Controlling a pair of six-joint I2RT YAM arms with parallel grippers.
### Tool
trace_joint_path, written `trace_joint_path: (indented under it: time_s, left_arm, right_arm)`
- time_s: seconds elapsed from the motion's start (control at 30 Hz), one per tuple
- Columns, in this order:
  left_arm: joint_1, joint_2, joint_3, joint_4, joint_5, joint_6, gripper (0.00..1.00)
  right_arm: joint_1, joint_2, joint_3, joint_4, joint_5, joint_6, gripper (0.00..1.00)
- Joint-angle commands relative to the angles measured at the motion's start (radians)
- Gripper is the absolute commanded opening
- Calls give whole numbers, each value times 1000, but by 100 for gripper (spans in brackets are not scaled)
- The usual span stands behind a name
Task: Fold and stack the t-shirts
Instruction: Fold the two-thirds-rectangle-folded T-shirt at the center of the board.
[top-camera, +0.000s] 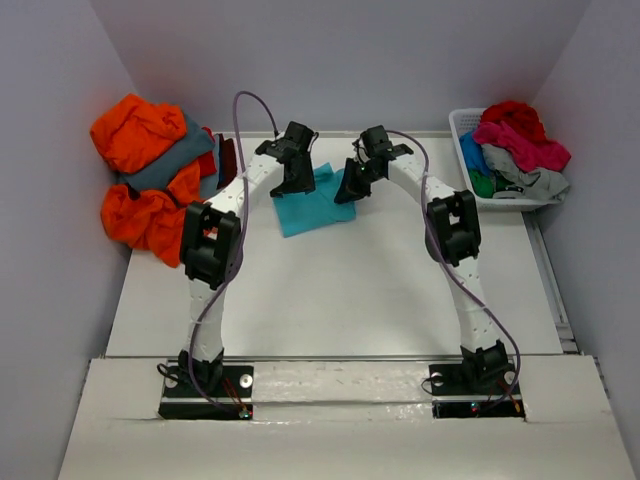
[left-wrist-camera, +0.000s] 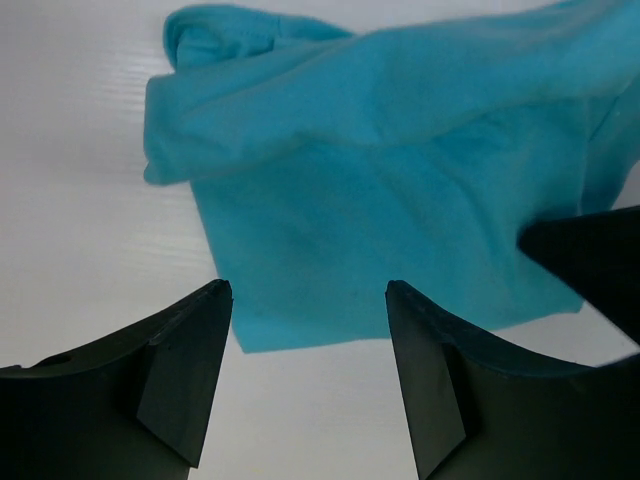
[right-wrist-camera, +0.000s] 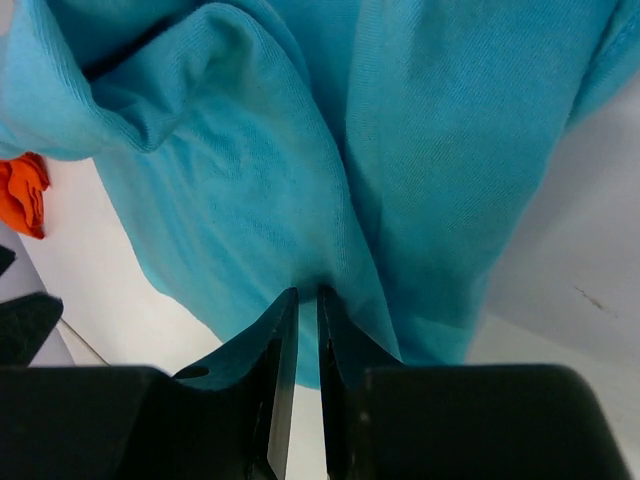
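- Turquoise shirt (top-camera: 310, 205) lying partly folded and rumpled on table (top-camera: 330, 290), far middle, between the two hands.
- Left hand (left-wrist-camera: 310, 290) wide open, gripping nothing, hovering over left part of turquoise shirt.
- Right hand (right-wrist-camera: 307, 295) nearly closed, thin slit between fingers, tips right at a crease in turquoise shirt; cannot tell if cloth is pinched.
- Orange shirts (top-camera: 135, 130) heaped at far left of table, slate grey shirt (top-camera: 170, 165) wedged among them, dark red cloth (top-camera: 225, 155) just beside.
- White basket (top-camera: 462, 125) at far right, piled with red shirt (top-camera: 515, 115), pink shirt (top-camera: 520, 145), light grey shirt (top-camera: 540, 182), green shirt (top-camera: 483, 185).
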Motion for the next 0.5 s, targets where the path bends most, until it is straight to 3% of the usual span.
trace_joint_path:
  time_s: [0.0,0.2,0.47]
  left_arm:
    - [-5,111,146,-17,-12,5,75]
    - [6,293,378,-92,1,14,75]
    - [59,330,369,-16,29,8,75]
  right_arm:
    - [10,-5,43,17,-43,11,20]
    - [10,-51,-57,25,-37,-20,20]
    - [10,-94,-177,53,-51,-19,20]
